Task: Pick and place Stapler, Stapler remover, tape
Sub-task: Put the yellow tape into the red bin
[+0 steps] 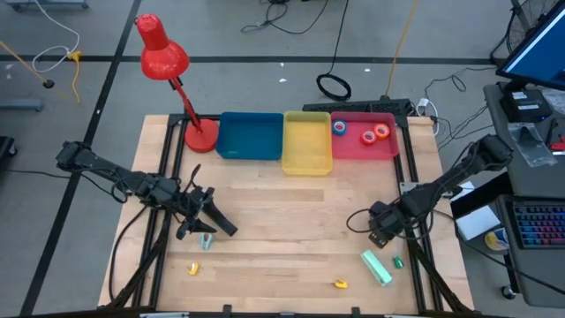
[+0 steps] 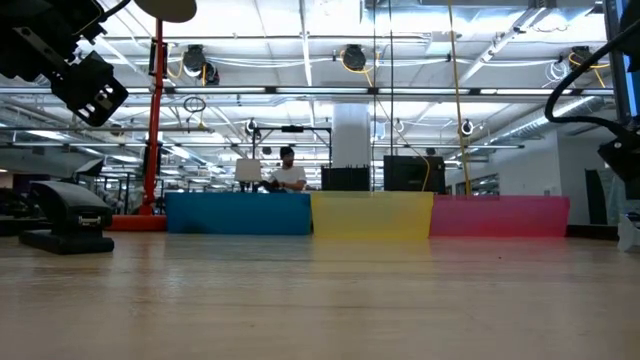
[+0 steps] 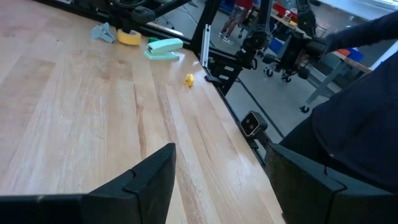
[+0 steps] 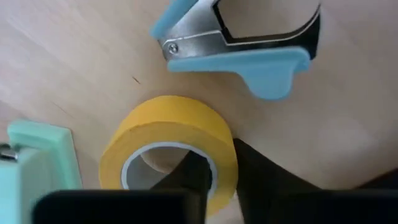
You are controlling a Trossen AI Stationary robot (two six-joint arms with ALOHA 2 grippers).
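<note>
A yellow tape roll lies flat on the wooden table, with a blue staple remover and a mint-green stapler beside it. My right gripper is down on the roll near the table's right edge and shut on its wall. In the high view the gripper hides the roll. A black stapler stands on the table's left part. My left gripper hangs open above it, touching nothing. Blue, orange and red tape rolls lie in the red bin. My right gripper holds the yellow tape roll by its ring wall, on the side nearest the gripper. One finger is inside the hole and the other is outside. The fingers slant down from above. The roll lies flat on the table.
Blue, yellow and red bins stand in a row at the far edge, with a red desk lamp to their left. Small yellow pieces and a light-blue piece lie near the front. The table's middle is bare wood.
</note>
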